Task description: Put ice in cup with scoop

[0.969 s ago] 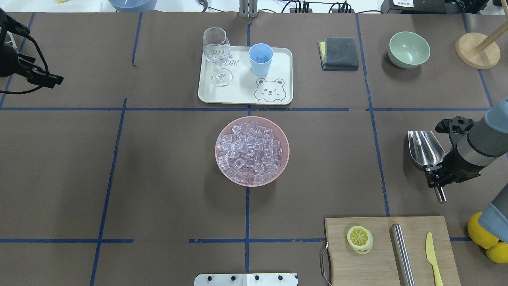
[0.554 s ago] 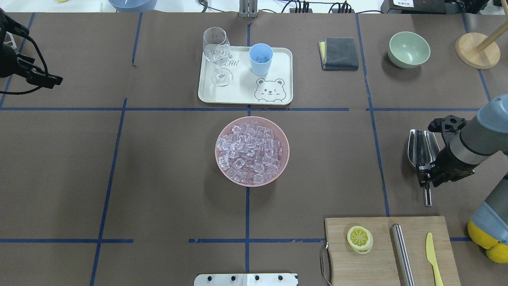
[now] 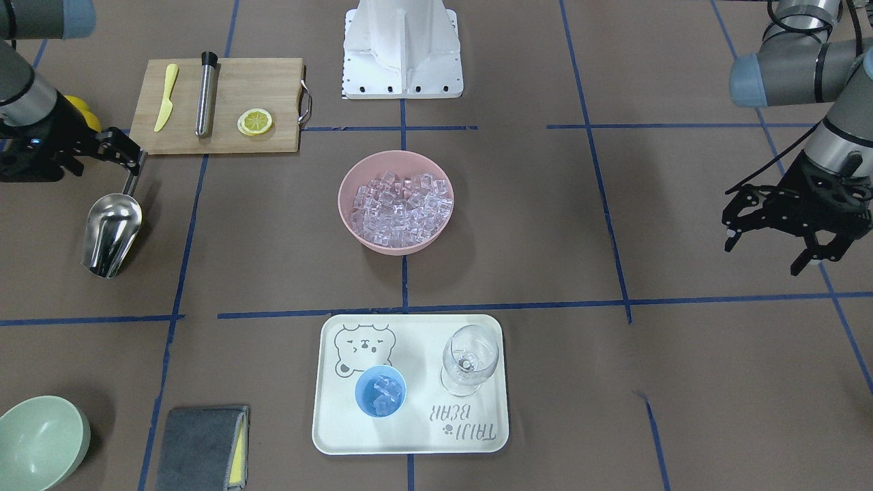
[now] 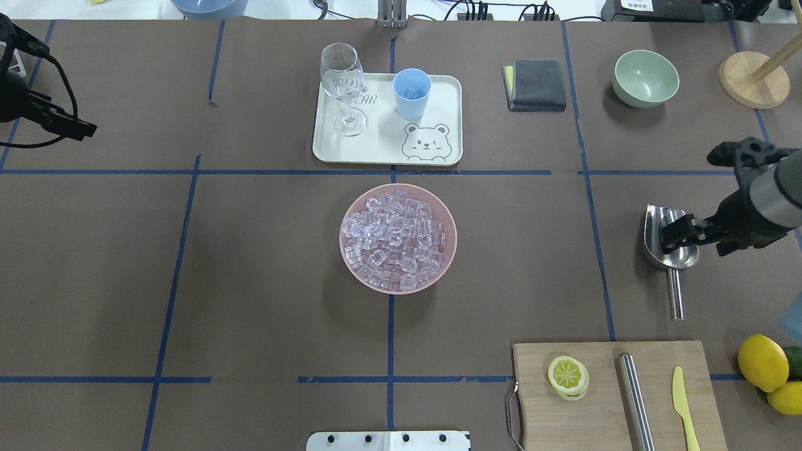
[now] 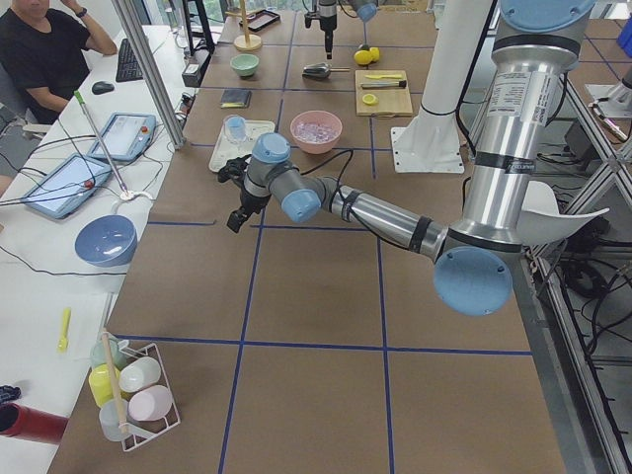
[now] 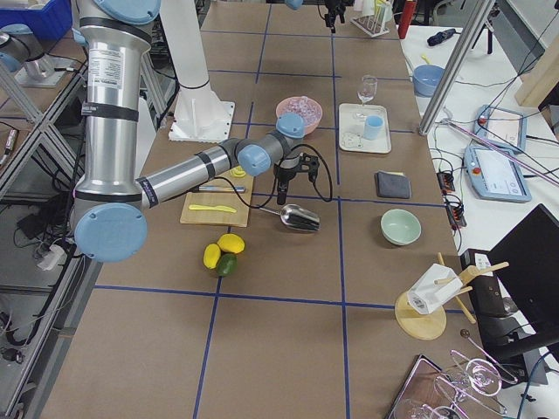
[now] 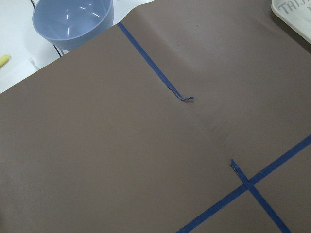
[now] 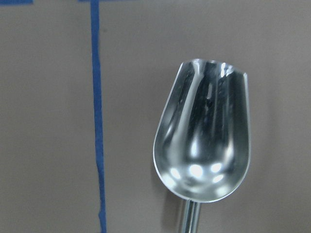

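Observation:
The steel scoop [image 4: 670, 250] lies empty on the table at the right, handle toward the robot; it also shows in the right wrist view [image 8: 204, 141] and the front view [image 3: 112, 228]. My right gripper [image 4: 673, 230] hovers just above it, open and empty. The light-blue cup [image 4: 411, 94] stands on the cream tray [image 4: 382, 153] and holds a few ice cubes [image 3: 380, 392]. The pink bowl [image 4: 351, 272] in the middle is full of ice [image 4: 395, 238]. My left gripper [image 3: 771, 239] is open and empty, far off at the left.
A wine glass [image 4: 343, 88] stands on the tray beside the cup. A cutting board [image 4: 601, 407] with a lemon slice, steel rod and yellow knife lies below the scoop. Lemons [image 4: 764, 363], a green bowl [image 4: 645, 78] and a grey cloth [image 4: 536, 84] are at the right.
My right gripper has let go of the scoop's handle and pulled up and a little forward. The scoop now lies on the table. The left arm barely moved.

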`<state>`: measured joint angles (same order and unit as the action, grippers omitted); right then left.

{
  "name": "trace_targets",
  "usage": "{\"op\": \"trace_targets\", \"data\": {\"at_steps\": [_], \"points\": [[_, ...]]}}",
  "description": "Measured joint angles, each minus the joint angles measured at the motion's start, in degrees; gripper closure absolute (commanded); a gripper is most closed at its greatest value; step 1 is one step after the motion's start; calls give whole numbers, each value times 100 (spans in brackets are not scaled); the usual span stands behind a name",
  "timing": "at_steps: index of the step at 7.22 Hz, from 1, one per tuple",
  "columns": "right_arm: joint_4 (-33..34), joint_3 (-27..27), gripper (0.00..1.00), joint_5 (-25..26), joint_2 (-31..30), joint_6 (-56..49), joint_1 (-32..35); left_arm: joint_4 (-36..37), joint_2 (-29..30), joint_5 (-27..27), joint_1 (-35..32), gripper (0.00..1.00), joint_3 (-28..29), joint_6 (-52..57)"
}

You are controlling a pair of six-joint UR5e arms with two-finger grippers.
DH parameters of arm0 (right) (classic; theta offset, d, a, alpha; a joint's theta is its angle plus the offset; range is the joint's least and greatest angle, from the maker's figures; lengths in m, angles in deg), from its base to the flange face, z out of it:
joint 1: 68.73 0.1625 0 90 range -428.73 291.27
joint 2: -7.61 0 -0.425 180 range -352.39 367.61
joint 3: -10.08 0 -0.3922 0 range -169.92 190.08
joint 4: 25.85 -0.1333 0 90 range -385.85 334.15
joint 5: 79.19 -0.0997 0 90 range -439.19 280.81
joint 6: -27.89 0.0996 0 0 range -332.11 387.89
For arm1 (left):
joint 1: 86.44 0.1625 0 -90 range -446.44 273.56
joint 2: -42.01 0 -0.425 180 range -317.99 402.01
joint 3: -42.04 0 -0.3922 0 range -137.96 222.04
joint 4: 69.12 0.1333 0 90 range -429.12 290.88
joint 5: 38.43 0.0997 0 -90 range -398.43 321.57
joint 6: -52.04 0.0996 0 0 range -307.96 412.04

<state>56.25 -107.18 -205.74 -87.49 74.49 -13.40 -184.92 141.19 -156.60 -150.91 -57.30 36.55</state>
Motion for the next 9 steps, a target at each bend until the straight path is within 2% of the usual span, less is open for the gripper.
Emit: {"op": "trace_targets", "data": {"at_steps": [2, 5, 6, 9], "points": [[385, 237, 0, -56, 9, -1771, 1117, 570, -40, -676, -619, 0, 61, 70], [760, 1366, 0, -518, 75, -4348, 2714, 989, -574, -1530, -1772, 0, 328, 1389], [767, 1633, 0, -604, 102, -4775, 3066, 1065, -821, -1657, -1989, 0, 370, 1692], [768, 1622, 0, -490, 105, -5007, 3341, 1119, -1128, -1716, -2155, 0, 409, 1762]]}}
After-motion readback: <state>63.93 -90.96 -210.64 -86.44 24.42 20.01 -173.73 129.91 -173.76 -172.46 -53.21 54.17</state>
